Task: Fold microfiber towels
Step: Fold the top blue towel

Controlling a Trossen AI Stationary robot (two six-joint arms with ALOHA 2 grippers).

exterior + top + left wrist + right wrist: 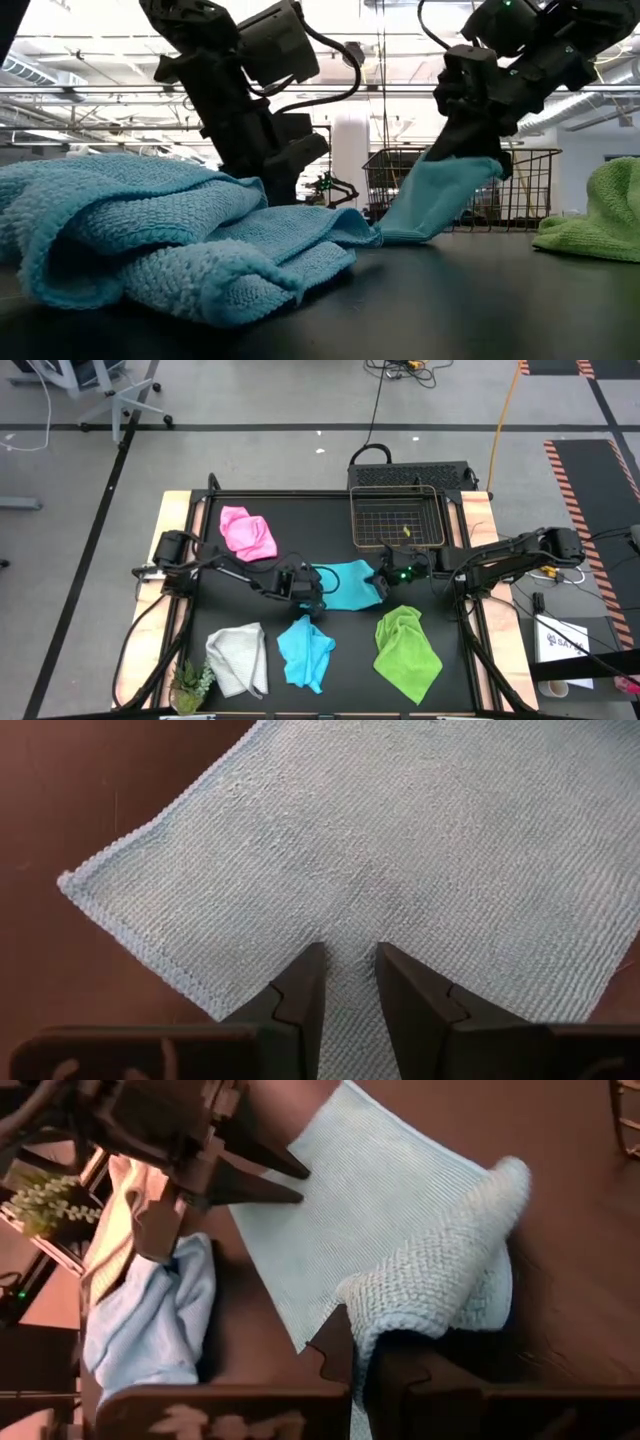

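A light blue towel (pixel 345 582) lies spread in the middle of the black table, its right end raised. My right gripper (pixel 383 585) is shut on that raised end. At the towel's left edge my left gripper (pixel 352 960) points steeply down, open, with flat cloth showing in the narrow gap between its tips. The other towels lie loose and crumpled. The pink towel (pixel 248 532) is at the far left and the white-grey towel (pixel 238 658) at the near left. Another blue towel (pixel 305 652) lies near the middle, and the lime green towel (pixel 406 650) at the near right. My left gripper stands over the towel just inside its left edge (pixel 300 1205); I cannot tell whether its tips touch the cloth. My right gripper pinches the towel's right end (pixel 400 1315), a thin bit of cloth, between its two fingers, slanting down from the table's right. That end is lifted clear (pixel 440 185); the cloth slopes down to the table, where the rest lies flat.
A wire basket (pixel 397 518) stands at the far edge right of centre. A small green plant (pixel 190 685) is at the near left corner. Bare tabletop shows between the pink towel and the basket.
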